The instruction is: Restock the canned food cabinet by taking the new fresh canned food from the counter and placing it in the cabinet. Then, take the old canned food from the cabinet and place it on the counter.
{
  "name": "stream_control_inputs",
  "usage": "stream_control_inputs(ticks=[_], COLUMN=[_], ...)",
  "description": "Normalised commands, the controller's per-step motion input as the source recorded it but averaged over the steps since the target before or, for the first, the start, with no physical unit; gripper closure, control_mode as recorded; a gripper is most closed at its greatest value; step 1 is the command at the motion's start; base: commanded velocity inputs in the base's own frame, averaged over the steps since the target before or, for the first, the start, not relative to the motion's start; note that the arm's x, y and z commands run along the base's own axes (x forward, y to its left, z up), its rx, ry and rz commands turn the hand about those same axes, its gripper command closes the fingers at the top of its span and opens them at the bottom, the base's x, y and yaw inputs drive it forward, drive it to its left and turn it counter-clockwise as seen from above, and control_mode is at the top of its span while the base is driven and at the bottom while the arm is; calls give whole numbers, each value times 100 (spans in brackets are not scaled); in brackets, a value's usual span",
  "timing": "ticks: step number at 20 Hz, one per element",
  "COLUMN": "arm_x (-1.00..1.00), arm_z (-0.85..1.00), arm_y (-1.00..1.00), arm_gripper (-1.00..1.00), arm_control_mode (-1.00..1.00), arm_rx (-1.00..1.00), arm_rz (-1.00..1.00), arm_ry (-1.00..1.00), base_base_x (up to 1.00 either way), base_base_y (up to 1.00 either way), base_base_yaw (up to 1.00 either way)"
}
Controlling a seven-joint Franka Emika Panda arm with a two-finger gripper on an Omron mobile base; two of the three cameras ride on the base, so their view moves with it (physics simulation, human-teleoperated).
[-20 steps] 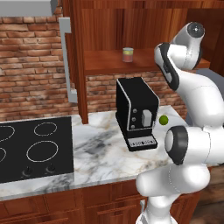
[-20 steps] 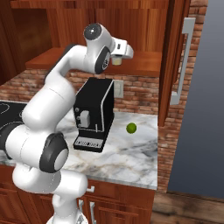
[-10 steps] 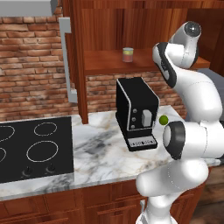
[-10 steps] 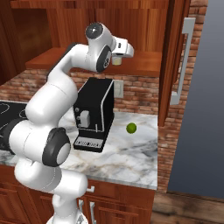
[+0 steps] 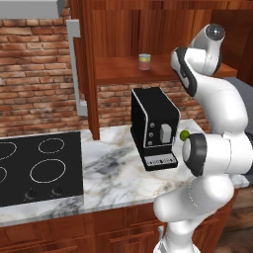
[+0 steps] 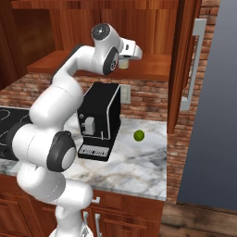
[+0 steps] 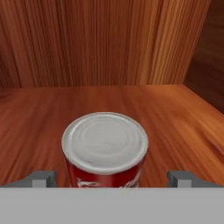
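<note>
Standing inside the cabinet (image 7: 105,48), the old canned food (image 7: 105,148) sits between spread fingers (image 7: 43,178).

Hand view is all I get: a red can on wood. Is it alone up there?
Observer: Yes. No other can stands on that shelf.
Operator: What's underneath the shelf?
Observer: A black coffee machine, standing on a marble counter.
Operator: Anything else on the counter?
Observer: A small green ball, lying beside the machine.
</note>
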Motion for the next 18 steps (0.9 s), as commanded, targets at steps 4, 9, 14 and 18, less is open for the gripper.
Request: stream_control_inputs(ticks=[4, 9, 14, 18], arm_x=[10, 12, 4, 0], arm_z=[-1, 0, 0, 0], arm_y=[0, 0, 0, 0], arm_gripper=[-100, -100, 100, 100], arm_control_mode=[-100, -100, -100, -100], arm_rx=[0, 0, 0, 0], arm_rz=[0, 0, 0, 0], arm_ry=[0, 0, 0, 0], base_base_x=[0, 0, 0, 0], base_base_y=[0, 0, 0, 0], base_base_yaw=[0, 0, 0, 0])
